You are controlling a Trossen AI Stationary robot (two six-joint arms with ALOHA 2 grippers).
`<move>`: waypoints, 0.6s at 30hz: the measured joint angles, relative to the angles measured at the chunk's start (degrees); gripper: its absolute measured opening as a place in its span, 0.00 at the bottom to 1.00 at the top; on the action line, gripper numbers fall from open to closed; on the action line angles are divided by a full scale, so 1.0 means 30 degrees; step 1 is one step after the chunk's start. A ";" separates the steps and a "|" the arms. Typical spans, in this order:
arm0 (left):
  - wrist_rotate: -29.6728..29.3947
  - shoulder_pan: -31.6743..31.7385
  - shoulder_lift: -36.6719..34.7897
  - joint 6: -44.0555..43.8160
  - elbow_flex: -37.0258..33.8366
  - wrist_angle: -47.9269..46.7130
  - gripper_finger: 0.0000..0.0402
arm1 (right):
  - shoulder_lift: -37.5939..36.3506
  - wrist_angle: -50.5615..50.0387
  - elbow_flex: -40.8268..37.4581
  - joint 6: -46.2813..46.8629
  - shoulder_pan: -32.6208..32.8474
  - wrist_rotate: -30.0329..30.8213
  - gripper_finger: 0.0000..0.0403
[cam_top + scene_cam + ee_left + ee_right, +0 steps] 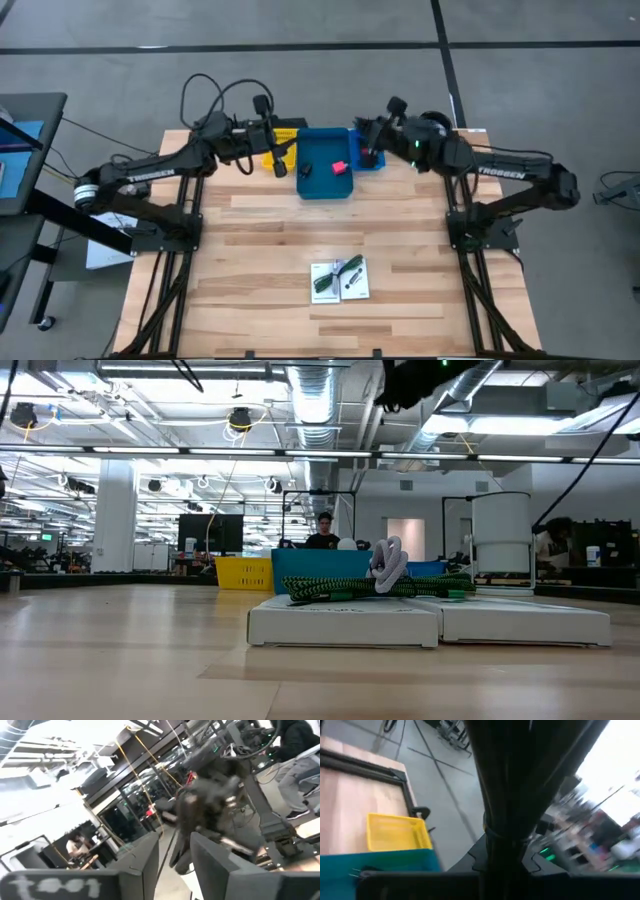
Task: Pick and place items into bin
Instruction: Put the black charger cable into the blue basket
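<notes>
Left fingers [281,160] parted, empty, beside the blue plastic bin [326,181] at far bench [260,240]; right fingers [367,150] closed, hold indiscernible.

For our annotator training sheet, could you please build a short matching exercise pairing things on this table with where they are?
Things
1. pink-red block
2. green stringy piece
3. yellow basket
4. white flat boxes

Places
A. lying across the boxes
B. inside the blue bin
C. flat on the wood at the table's near side
D. beside the bin, on the left arm's side

Pairs: 1-B, 2-A, 3-D, 4-C
</notes>
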 joint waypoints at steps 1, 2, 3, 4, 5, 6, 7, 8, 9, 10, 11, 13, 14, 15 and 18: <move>-0.0035 -0.0006 -0.0242 -0.0080 0.0007 -0.0376 0.27 | -0.0048 -0.0366 0.0000 0.0965 -0.0815 -0.1007 0.05; -0.0089 -0.0003 -0.0432 -0.0191 0.0007 -0.0671 0.27 | -0.0028 -0.0537 0.0000 0.1854 -0.1664 -0.1940 0.05; -0.0131 -0.0007 -0.0587 -0.0298 0.0007 -0.0962 0.27 | 0.0068 -0.0718 0.0000 0.2628 -0.2496 -0.2812 0.05; -0.0130 -0.0008 -0.0708 -0.0381 0.0007 -0.1254 0.28 | 0.0202 -0.0970 0.0000 0.3217 -0.3307 -0.3600 0.05; -0.0124 -0.0008 -0.0786 -0.0522 0.0007 -0.1465 0.28 | 0.0415 -0.1120 0.0000 0.3672 -0.4094 -0.4252 0.05; -0.0131 -0.0007 -0.0855 -0.0746 0.0007 -0.1679 0.28 | 0.0678 -0.1168 0.0000 0.4079 -0.4817 -0.4850 0.05; -0.0131 -0.0007 -0.0889 -0.0902 0.0007 -0.1880 0.28 | 0.1015 -0.1139 0.0000 0.4471 -0.5428 -0.5425 0.05; -0.0131 -0.0007 -0.0890 -0.1058 0.0007 -0.2005 0.28 | 0.1387 -0.1001 0.0000 0.4856 -0.5955 -0.5971 0.05; -0.0136 -0.0007 -0.0890 -0.1161 0.0007 -0.2200 0.28 | 0.1774 -0.0860 0.0000 0.5264 -0.6426 -0.6439 0.05; -0.0138 -0.0007 -0.0890 -0.1216 0.0007 -0.2442 0.28 | 0.2174 -0.0741 -0.0004 0.5632 -0.6845 -0.6824 0.05; -0.0138 -0.0007 -0.0890 -0.1225 0.0004 -0.2659 0.28 | 0.2565 -0.0563 -0.0015 0.5886 -0.7134 -0.7072 0.05; -0.0138 -0.0009 -0.0890 -0.1225 0.0007 -0.3035 0.28 | 0.3385 -0.0211 -0.0009 0.6135 -0.7444 -0.7228 0.05; -0.0138 -0.0015 -0.0890 -0.1226 0.0007 -0.3227 0.28 | 0.3807 -0.0196 -0.0007 0.6307 -0.7530 -0.7242 0.05; -0.0138 -0.0015 -0.0890 -0.1233 0.0007 -0.3412 0.28 | 0.4240 -0.0189 -0.0010 0.6581 -0.7598 -0.7265 0.05; -0.0138 -0.0015 -0.0882 -0.1233 0.0007 -0.3770 0.28 | 0.5351 -0.0115 -0.0015 0.7409 -0.7647 -0.7292 0.05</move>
